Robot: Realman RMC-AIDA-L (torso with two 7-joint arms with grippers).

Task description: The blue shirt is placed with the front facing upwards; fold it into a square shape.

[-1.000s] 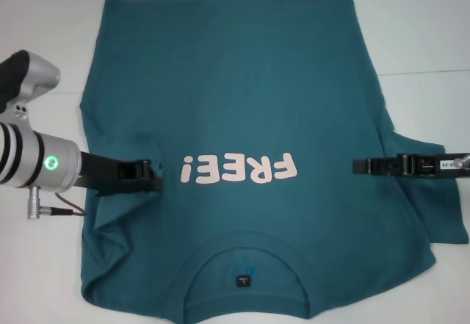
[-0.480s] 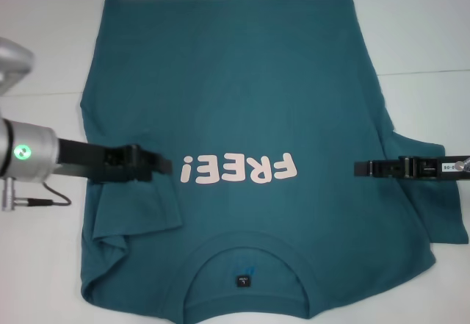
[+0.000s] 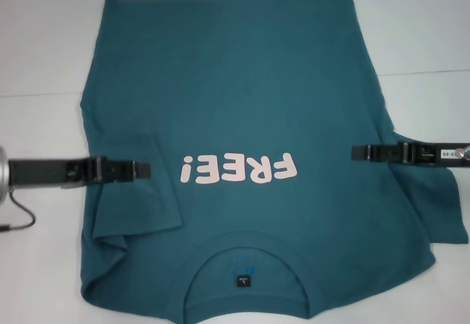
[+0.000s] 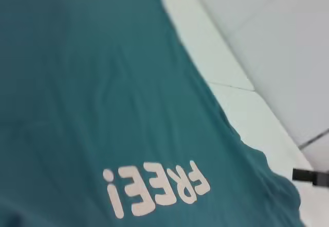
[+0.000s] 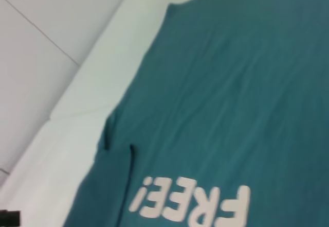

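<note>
The blue shirt (image 3: pixel 242 81) lies flat on the white table, front up, with its pale "FREE!" print (image 3: pixel 239 170) at the centre and its collar (image 3: pixel 246 261) nearest me. Its left sleeve (image 3: pixel 136 199) is folded inward onto the body. My left gripper (image 3: pixel 147 168) hovers open above that folded sleeve, holding nothing. My right gripper (image 3: pixel 355 151) reaches in from the right, over the shirt's right side just above the spread right sleeve (image 3: pixel 440 206). Both wrist views show the shirt (image 4: pixel 77 83) (image 5: pixel 231 83) and its print.
The white table (image 3: pixel 44 45) surrounds the shirt, with bare surface at left, right and far side. A seam line (image 3: pixel 429 72) crosses the table at right. A thin black cable (image 3: pixel 18 217) hangs from my left arm at the left edge.
My left gripper let go of the left sleeve, which now lies folded on the shirt, and pulled back to the left. My right gripper rose slightly toward the far side.
</note>
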